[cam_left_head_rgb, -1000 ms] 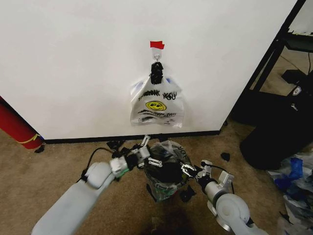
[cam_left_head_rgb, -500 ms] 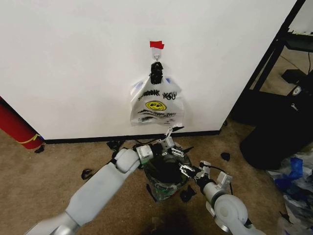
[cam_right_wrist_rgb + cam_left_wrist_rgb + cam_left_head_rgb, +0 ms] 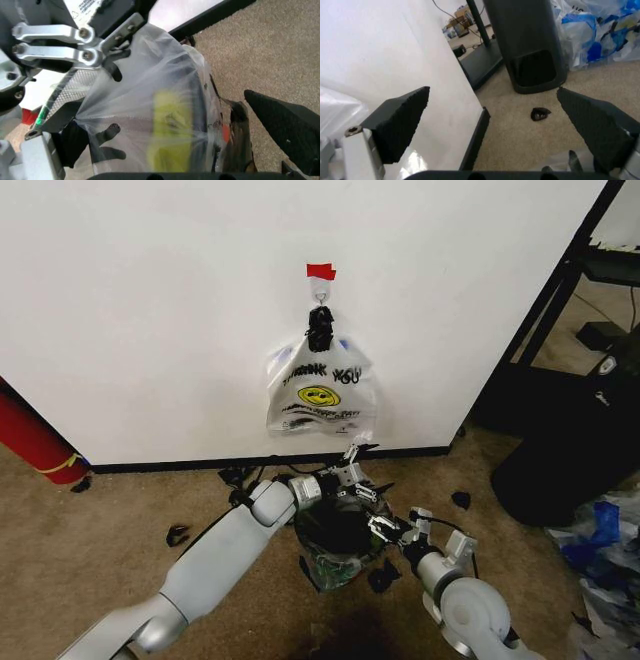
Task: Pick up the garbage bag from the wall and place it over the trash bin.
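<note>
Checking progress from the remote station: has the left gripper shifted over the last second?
Yes. The left gripper has swung from the bin's left side across toward the right and nearer the wall's baseboard, now below the hanging white bag.

Both claws at the trash bin

White smiley "THANK YOU" bag hangs from a hook under red tape. Red cylinder leans at left. Blue-and-white plastic bags lie on brown carpet at right

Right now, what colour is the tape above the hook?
Red tape, clearest in the head view.
</note>
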Available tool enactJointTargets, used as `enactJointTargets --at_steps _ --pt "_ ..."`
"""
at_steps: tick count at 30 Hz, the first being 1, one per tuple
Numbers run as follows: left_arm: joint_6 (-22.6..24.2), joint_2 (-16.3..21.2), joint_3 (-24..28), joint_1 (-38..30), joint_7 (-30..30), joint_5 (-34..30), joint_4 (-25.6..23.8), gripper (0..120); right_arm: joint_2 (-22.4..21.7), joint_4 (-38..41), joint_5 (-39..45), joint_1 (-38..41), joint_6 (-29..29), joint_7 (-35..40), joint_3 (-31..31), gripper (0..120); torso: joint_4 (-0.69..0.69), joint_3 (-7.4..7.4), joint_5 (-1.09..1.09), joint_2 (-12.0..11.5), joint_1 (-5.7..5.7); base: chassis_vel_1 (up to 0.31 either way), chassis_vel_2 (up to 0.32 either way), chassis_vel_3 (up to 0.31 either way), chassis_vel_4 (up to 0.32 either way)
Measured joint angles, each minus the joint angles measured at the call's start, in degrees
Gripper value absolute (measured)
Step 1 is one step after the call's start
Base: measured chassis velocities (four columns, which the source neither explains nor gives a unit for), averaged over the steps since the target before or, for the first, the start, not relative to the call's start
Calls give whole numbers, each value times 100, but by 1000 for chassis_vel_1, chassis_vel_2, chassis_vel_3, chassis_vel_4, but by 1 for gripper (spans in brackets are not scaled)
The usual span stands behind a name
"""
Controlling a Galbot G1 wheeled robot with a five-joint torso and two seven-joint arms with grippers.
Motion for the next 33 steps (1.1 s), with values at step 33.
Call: enactJointTargets --at_steps 33 --pt "1141 455 -1512 1375 -1408 -1788 -2951 100 -391 -1041 -1895 -311 2515 -5435 1390 100 -1 -1 0 0 -1 0 0 0 0"
